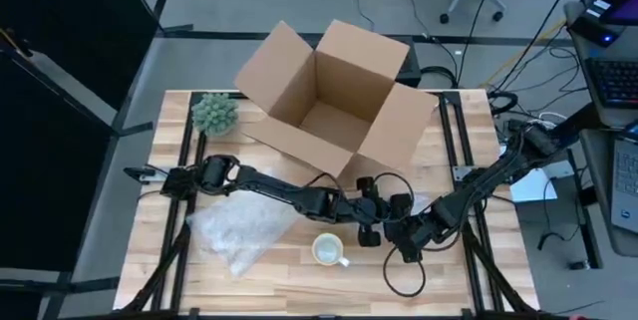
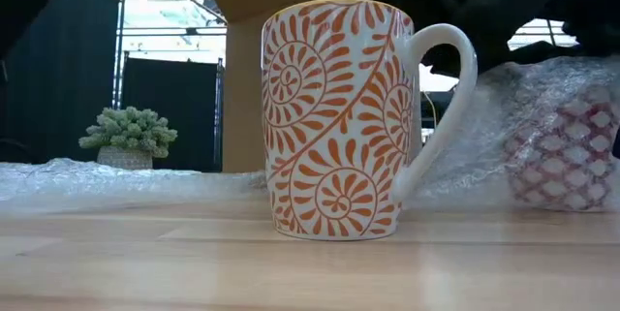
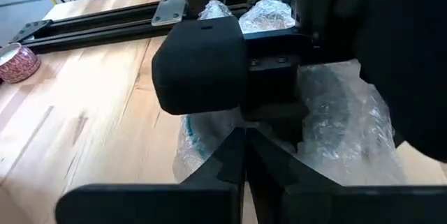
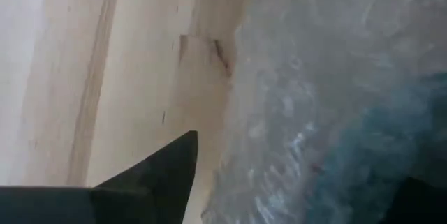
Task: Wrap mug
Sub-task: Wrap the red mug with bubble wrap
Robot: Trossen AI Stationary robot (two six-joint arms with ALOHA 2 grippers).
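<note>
Left jaws (image 3: 244,175) closed | right jaws (image 4: 293,189) apart around bubble wrap (image 4: 335,77)

White mug (image 2: 349,117) w/ orange spiral-and-leaf pattern, plain white handle; pale cream inside from above. Second cup (image 2: 565,156) w/ dark red & white scale/petal pattern, seen thru clear, whitish bubble wrap (image 1: 239,228). Teal-blue tint under wrap (image 4: 363,147) in right wrist view. Light blond wood table (image 1: 279,290), black rails. Plain brown cardboard box (image 1: 334,91). Grey-green succulent (image 2: 129,129) in pale tan speckled pot. Both arms & grippers black: left gripper (image 1: 371,228), right gripper (image 1: 403,250).
</note>
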